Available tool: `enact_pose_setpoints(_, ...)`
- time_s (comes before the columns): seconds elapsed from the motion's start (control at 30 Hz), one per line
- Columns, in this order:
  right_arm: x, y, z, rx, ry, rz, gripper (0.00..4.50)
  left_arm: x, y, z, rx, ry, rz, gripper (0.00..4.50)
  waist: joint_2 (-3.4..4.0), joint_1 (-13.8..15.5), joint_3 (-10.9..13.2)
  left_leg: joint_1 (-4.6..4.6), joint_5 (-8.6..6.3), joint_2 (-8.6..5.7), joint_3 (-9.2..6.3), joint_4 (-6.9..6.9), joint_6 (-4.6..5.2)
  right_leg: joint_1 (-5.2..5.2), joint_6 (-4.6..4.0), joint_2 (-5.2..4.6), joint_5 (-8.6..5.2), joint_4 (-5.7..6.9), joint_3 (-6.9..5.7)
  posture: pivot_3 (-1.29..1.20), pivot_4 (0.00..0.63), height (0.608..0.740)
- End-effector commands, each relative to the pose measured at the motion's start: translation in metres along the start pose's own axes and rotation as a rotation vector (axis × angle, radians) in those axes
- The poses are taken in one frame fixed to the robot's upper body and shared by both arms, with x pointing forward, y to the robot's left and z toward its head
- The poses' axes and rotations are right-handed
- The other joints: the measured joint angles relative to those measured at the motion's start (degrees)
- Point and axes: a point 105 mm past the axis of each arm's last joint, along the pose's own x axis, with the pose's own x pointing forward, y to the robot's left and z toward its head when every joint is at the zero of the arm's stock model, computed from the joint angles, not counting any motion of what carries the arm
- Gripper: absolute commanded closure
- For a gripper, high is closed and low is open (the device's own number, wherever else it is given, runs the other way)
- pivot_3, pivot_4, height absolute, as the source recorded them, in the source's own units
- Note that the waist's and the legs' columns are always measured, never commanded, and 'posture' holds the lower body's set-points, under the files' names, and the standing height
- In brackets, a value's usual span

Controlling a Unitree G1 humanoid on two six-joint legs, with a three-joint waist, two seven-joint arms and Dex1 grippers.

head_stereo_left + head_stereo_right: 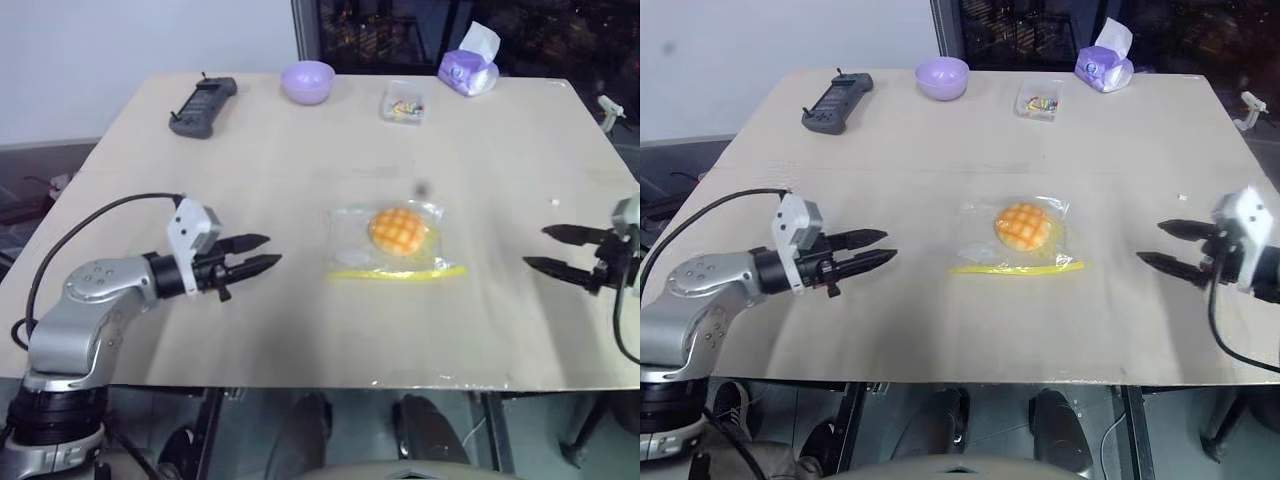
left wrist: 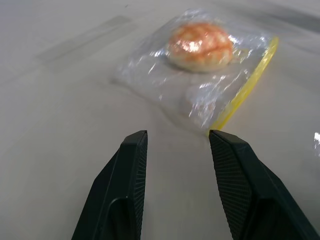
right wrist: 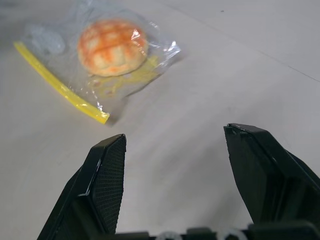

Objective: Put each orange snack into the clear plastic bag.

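Observation:
The orange snack (image 1: 399,229), a round golden bun with a grid top, lies inside the clear plastic bag (image 1: 352,251) at the middle of the table. The bag lies flat, its yellow zip strip (image 1: 396,272) along the near edge. My left gripper (image 1: 262,253) hovers well to the bag's left, open and empty, pointing at it. My right gripper (image 1: 546,248) hovers far to the bag's right, open and empty, pointing back at it. Each wrist view looks past its own fingers (image 2: 131,170) (image 3: 107,170) to the bagged bun (image 2: 200,45) (image 3: 112,46).
Along the table's far edge sit a black remote (image 1: 204,105), a purple bowl (image 1: 307,81), a small clear box of colourful bits (image 1: 404,104) and a purple tissue pack (image 1: 468,68). The table's near edge (image 1: 350,384) runs just below both arms.

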Motion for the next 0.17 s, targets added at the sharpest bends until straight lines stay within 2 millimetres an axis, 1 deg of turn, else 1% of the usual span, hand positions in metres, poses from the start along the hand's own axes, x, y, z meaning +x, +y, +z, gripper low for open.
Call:
enact_pose_setpoints(0.03, -0.0121, -0.0037, 0.0125, -0.02, -0.033, -0.013, 1.1, -0.0113, 0.0039, 0.0119, 0.038, -0.029, 0.037, 2.43, 0.0, 0.06, 0.0, 0.0, 0.0, 0.0, 0.0, 0.0, 0.0, 0.0, 0.0, 0.0, 0.0, 0.0, 0.0, 0.0, 0.15, 0.74)
enact_pose_setpoints(0.17, -0.0117, -0.0032, 0.0129, -0.013, -0.033, -0.005, 1.1, -0.0125, 0.0011, 0.0083, 0.03, -0.022, 0.036, 2.43, 0.0, 0.09, 0.0, -0.03, 0.0, -0.03, 0.03, 0.0, 0.0, 0.0, 0.0, -0.04, 0.0, -0.04, 0.02, 0.0, 0.15, 0.74)
